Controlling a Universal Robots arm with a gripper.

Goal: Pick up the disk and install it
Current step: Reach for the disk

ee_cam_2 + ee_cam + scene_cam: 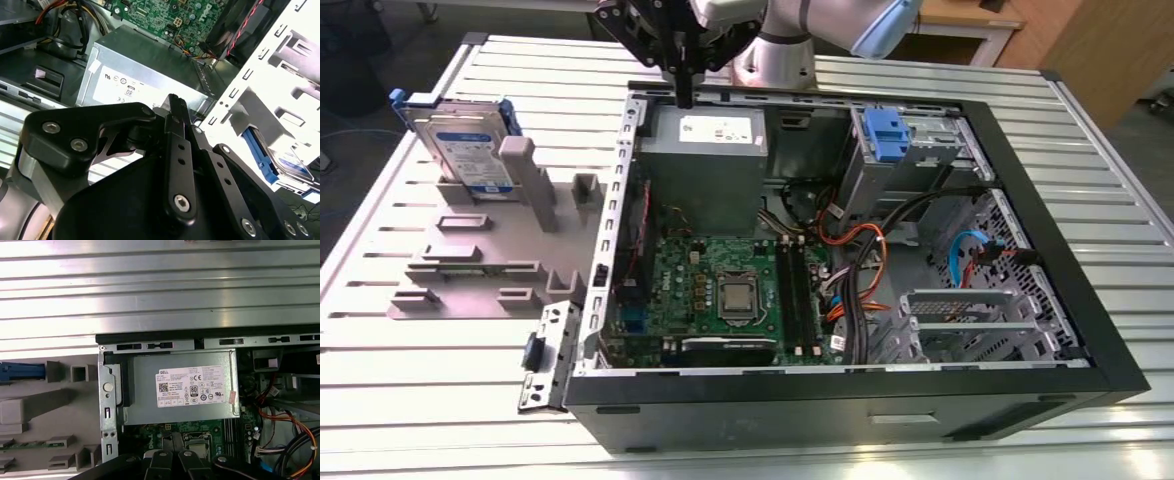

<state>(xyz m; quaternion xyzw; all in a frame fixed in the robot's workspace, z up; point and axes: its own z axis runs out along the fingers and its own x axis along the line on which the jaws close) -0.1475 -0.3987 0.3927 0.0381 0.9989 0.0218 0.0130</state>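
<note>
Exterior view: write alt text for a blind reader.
The claw hangs shut and empty over the far rim of an open computer case on a slatted metal table. The disk stands upright in a grey holder at the exterior view's left.

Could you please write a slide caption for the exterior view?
Gripper hovers over the open computer case; the disk stands in its holder.
</note>
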